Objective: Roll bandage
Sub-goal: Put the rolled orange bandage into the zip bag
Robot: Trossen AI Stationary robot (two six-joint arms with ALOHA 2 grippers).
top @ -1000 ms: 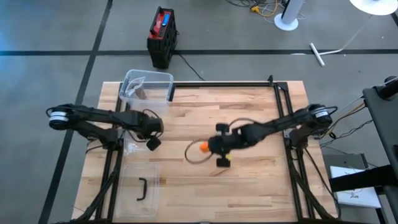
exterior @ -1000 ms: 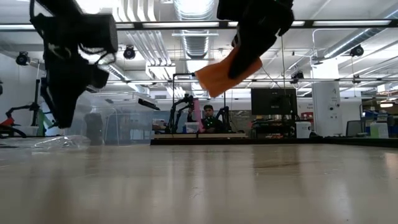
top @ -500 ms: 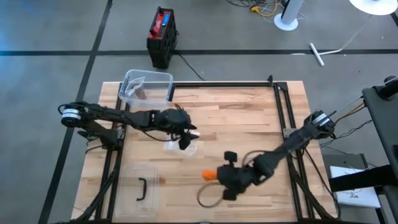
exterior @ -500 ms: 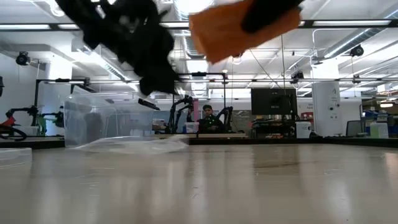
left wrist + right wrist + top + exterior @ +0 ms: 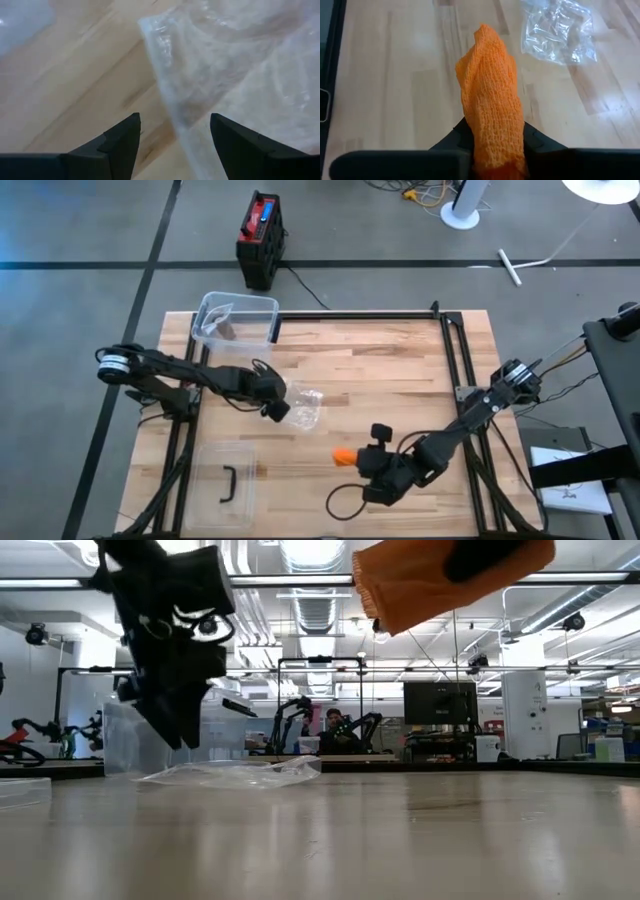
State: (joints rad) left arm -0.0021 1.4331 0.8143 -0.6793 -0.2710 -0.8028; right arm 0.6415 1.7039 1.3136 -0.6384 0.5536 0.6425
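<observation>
Holding an orange bandage (image 5: 491, 95) between its clenched fingers, the right gripper (image 5: 362, 463) sits over the near half of the wooden table (image 5: 400, 370), right of centre, as the high view shows. In the right wrist view the bandage stands up out of the dark fingers (image 5: 540, 142) as a loosely bunched strip of open-weave gauze, pinched at its lower end, with bare tabletop behind it. In the low view the same orange cloth (image 5: 440, 585) hangs well above the table surface, clear of it. In the high view only a short orange tip (image 5: 343, 456) projects to the left of the gripper.

The left gripper (image 5: 274, 409) is over the left half of the table, with its jaws standing apart and nothing between them. In the left wrist view its two dark fingers (image 5: 122, 140) frame the edge of a clear plastic bag (image 5: 235, 75) that lies flat on the wood. In the high view the bag (image 5: 305, 408) lies just beside this gripper on its right; in the low view it shows as a thin crumpled sheet (image 5: 235, 772) resting on the tabletop.

A clear plastic bin (image 5: 236, 319) stands at the far left corner of the table. A clear lid with a dark handle (image 5: 226, 485) lies at the near left corner. On the floor beyond the far edge stands a red and black case (image 5: 260, 237). A person (image 5: 335, 728) is seated in the room behind the table in the low view.
</observation>
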